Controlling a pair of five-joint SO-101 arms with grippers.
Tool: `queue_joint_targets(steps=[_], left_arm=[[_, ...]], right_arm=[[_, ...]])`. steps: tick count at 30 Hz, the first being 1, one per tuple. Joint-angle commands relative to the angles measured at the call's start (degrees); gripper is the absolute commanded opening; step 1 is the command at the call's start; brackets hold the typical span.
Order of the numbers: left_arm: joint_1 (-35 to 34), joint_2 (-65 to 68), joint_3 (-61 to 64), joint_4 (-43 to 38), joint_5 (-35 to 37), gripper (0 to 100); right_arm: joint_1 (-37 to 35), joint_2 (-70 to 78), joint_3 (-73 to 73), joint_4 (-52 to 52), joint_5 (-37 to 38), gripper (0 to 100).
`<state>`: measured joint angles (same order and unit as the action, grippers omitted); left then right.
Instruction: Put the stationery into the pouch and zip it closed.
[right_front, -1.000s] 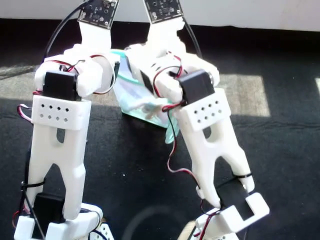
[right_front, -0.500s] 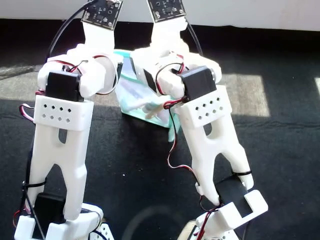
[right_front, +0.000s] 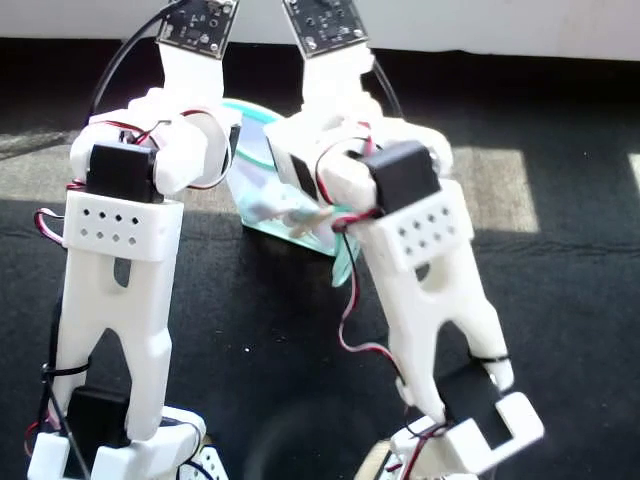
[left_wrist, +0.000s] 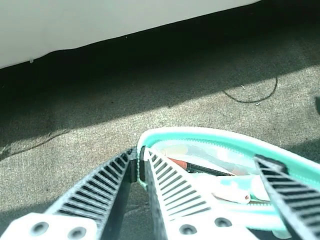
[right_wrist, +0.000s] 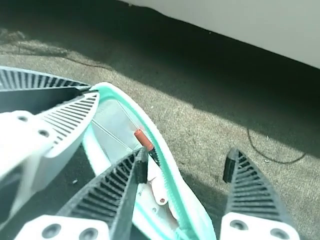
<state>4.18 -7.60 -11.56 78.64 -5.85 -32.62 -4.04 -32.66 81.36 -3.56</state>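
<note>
Left gripper (left_wrist: 139, 154) pinches pouch (left_wrist: 210, 137) rim; right gripper (right_wrist: 186, 159) apparently straddles it.

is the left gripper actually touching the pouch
Touching. The left wrist view shows the left gripper pinched shut on the teal rim of the pouch, with no gap between them.

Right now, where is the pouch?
In the high view the pouch sits on the table, toward its far edge. The left gripper pinches one end of its teal rim, and the open right gripper straddles the rim farther along.
</note>
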Motion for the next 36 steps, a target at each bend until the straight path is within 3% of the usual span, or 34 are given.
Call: queue_joint_targets(steps=[1,5,9,14,17,29,36], left_arm=[[-0.75,0.92,1.36,-0.18,-0.09,1],[-0.75,0.92,1.36,-0.26,-0.09,1],[-0.75,0.92,1.36,-0.26,-0.09,1],[-0.75,0.92,1.36,-0.26,-0.09,1],[-0.75,0.92,1.36,-0.26,-0.09,1],[-0.75,1.01,1.36,-1.14,-0.09,1],[-0.75,1.01,1.36,-1.14,-0.09,1]], right_arm=[[0.13,-6.37,-2.15,-0.04,0.70,23.8],[0.84,-10.24,-2.15,0.31,0.79,23.8],[7.16,-11.38,-1.36,5.76,2.37,23.8],[8.84,-6.99,2.42,19.91,23.38,23.8],[10.24,-5.93,9.01,19.03,28.04,23.8],[10.24,-5.41,27.03,9.19,28.57,24.1],[6.46,-5.93,31.34,4.26,25.85,24.1]])
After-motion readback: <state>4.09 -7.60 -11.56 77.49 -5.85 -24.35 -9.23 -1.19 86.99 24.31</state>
